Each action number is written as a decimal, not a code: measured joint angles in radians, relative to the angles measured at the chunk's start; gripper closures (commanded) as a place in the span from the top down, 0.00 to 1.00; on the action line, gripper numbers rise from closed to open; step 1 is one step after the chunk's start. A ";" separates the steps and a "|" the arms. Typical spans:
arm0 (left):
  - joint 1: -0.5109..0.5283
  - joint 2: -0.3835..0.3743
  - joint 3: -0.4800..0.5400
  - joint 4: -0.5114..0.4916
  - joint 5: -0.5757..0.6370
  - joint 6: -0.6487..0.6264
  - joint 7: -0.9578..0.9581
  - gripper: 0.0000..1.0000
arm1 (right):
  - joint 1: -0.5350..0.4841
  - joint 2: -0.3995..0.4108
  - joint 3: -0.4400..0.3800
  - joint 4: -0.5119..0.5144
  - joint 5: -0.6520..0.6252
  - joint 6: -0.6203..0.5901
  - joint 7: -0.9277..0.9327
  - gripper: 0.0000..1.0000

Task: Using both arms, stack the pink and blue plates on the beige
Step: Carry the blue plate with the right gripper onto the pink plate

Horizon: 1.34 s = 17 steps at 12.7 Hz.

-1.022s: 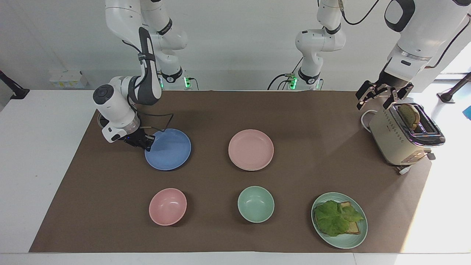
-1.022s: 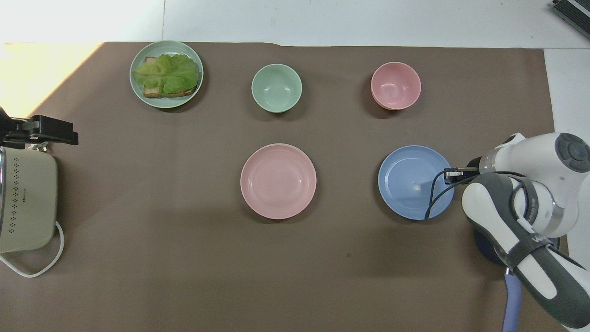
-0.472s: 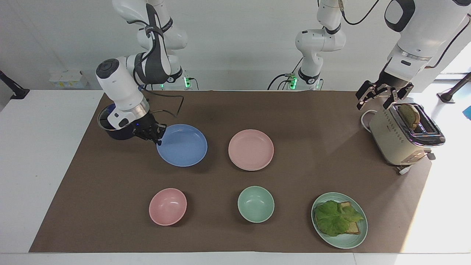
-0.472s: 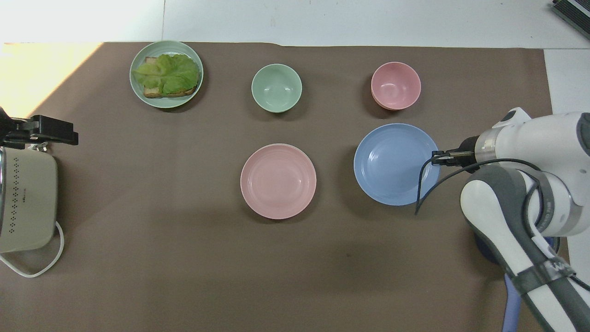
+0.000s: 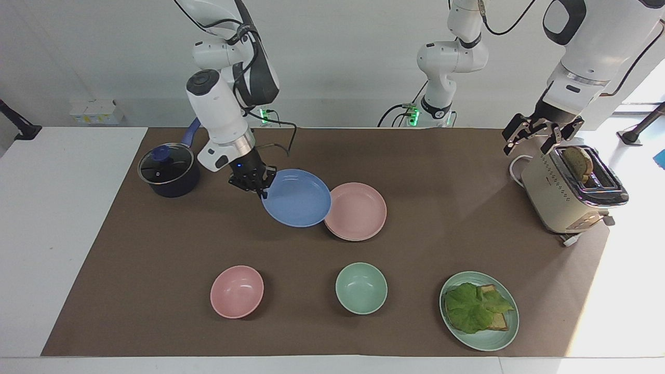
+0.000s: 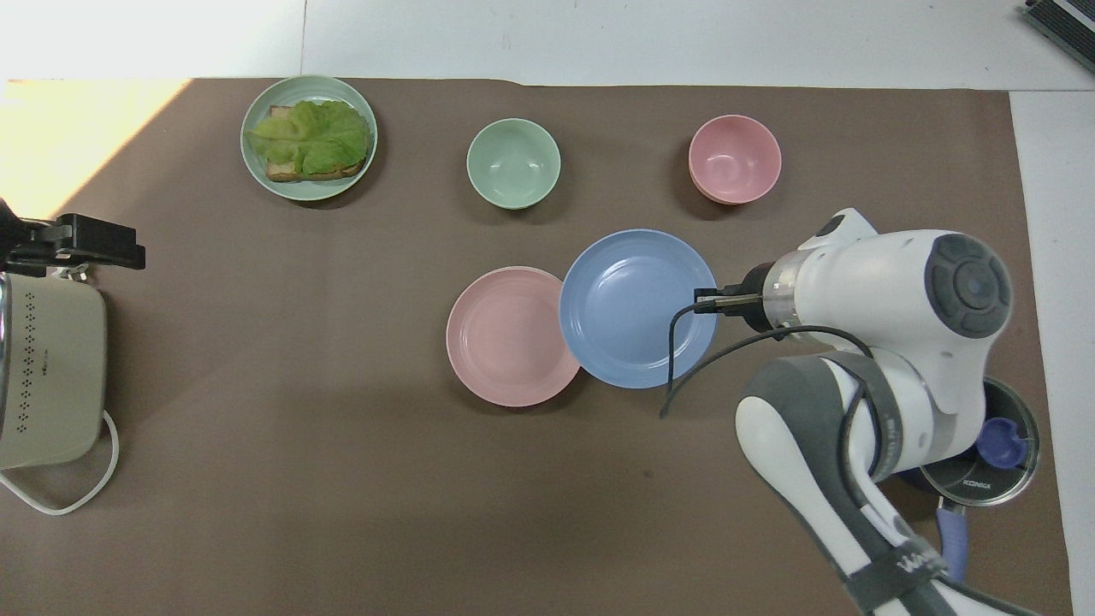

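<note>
Facing view: The round, shallow, matte cornflower-blue plate point(image 5: 296, 198) is held above the tabletop point(image 5: 156, 249), pinched at its rim by the right claw point(image 5: 258, 188), whose fingertips are pressed together on the rim edge toward the right arm's end. The blue plate is tilted slightly and its edge overlaps the round, shallow, matte pale pink plate point(image 5: 361, 212), which lies flat on the brown paper cover. Whether the two plates touch cannot be told. A beige plate cannot be made out separately. The left claw point(image 5: 537, 136) is held spread over the cream-coloured boxy toaster point(image 5: 561, 200), just beside a slice of toast point(image 5: 578, 162) standing in the slot; the left arm waits there. A dark lidded saucepan point(image 5: 169, 170) with a blue knob stands toward the right arm's end. Farther from the robots, a small deep pink bowl point(image 5: 237, 291), a mint-green bowl point(image 5: 361, 288) and a mint-green plate with toast and lettuce point(image 5: 479, 310) are set in a row, well apart from the plates.

Overhead view: The blue plate point(image 6: 637, 308) covers one edge of the pink plate point(image 6: 505, 338). The right claw point(image 6: 703, 301) is seen at the blue plate's rim. The pink bowl point(image 6: 735, 159) and green bowl point(image 6: 513, 163) lie clear of the plates. The left claw point(image 6: 73, 242) is seen above the toaster point(image 6: 47, 376).
</note>
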 measured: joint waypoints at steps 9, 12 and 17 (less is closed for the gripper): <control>0.000 0.000 0.000 0.000 0.000 0.000 0.000 1.00 | 0.205 0.156 0.001 0.068 0.000 0.100 0.257 0.00; 0.000 0.000 0.000 0.000 0.000 0.000 0.000 1.00 | 0.212 0.189 0.000 0.080 0.000 0.130 0.259 0.65; 0.000 0.000 0.000 0.000 0.000 0.000 0.000 1.00 | 0.211 0.190 -0.007 0.101 0.000 0.131 0.261 1.00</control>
